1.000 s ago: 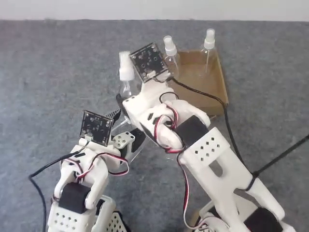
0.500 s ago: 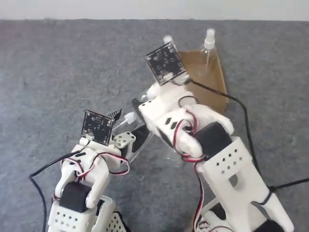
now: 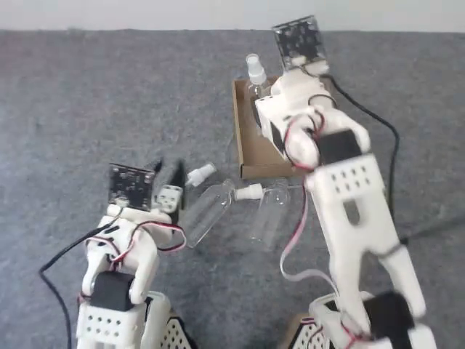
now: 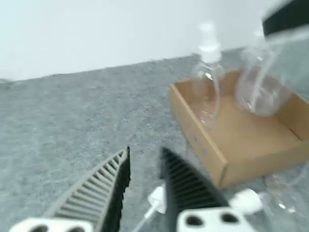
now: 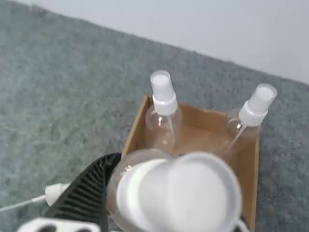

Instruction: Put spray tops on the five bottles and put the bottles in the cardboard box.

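Swung away from the middle of the tabletop (image 3: 73, 94), the right gripper (image 5: 140, 193) now clamps a capped bottle (image 5: 178, 198) over the cardboard box (image 3: 242, 142). Two standing bottles (image 5: 164, 121) are upright inside the box. The left gripper (image 4: 145, 154), narrowly parted, hovers near two lying bottles (image 3: 207, 211) just beside the box.
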You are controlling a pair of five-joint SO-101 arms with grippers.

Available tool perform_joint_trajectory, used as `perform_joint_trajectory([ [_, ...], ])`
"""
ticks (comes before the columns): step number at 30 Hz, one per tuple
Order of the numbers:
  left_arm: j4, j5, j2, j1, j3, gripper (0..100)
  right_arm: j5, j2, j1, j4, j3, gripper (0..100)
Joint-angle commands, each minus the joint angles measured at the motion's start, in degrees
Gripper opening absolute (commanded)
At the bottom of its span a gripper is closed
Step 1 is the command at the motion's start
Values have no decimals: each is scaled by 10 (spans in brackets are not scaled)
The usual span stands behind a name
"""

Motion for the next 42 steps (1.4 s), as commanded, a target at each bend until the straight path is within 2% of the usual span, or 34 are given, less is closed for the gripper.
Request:
perform_joint_trajectory([
  [1, -18, 32, -3, -29, -6, 12, 20, 57, 15, -57, -39, 6],
  [14, -22, 33, -3, -47, -7, 11, 16, 207, 13, -175, -38, 6],
  [19, -22, 33, -3, -46, -7, 11, -32, 230, 10, -182, -39, 6],
  [25, -22, 33, -3, -47, -7, 11, -40, 236, 10, -189, -27, 6],
  [31, -22, 33, -3, -47, -7, 11, -36, 235, 10, -291, 44, 6],
  [42, -22, 33, -4, -47, -7, 11, -38, 236, 7, -263, 50, 6],
])
